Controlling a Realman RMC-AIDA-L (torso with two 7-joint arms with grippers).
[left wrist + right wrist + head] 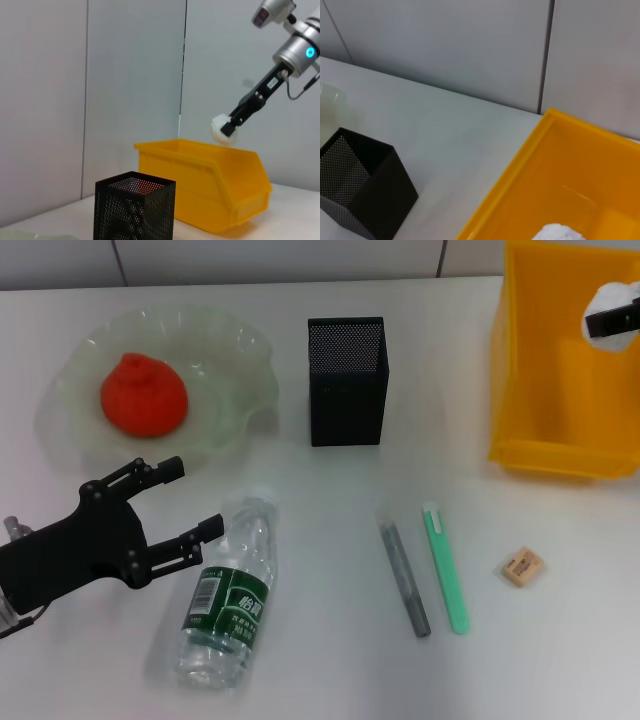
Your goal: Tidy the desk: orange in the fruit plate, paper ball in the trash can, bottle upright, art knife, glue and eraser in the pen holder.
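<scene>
The orange (144, 393) lies in the fruit plate (235, 360) at the back left. My right gripper (614, 320) is opening to let go of the paper ball (606, 294) above the trash can (560, 370). The left wrist view shows this too, with the ball (218, 132) just over the can's rim (200, 152). My left gripper (195, 498) is open, just left of the bottle (230, 590), which lies on its side. The pen holder (346, 380) stands in the middle. The grey glue stick (403, 578), green art knife (445, 568) and eraser (522, 567) lie on the table.
The white table (330, 670) ends at a grey wall behind. The right wrist view shows the trash can's inside (570, 195), the top of the paper ball (560, 234) and the pen holder (365, 190).
</scene>
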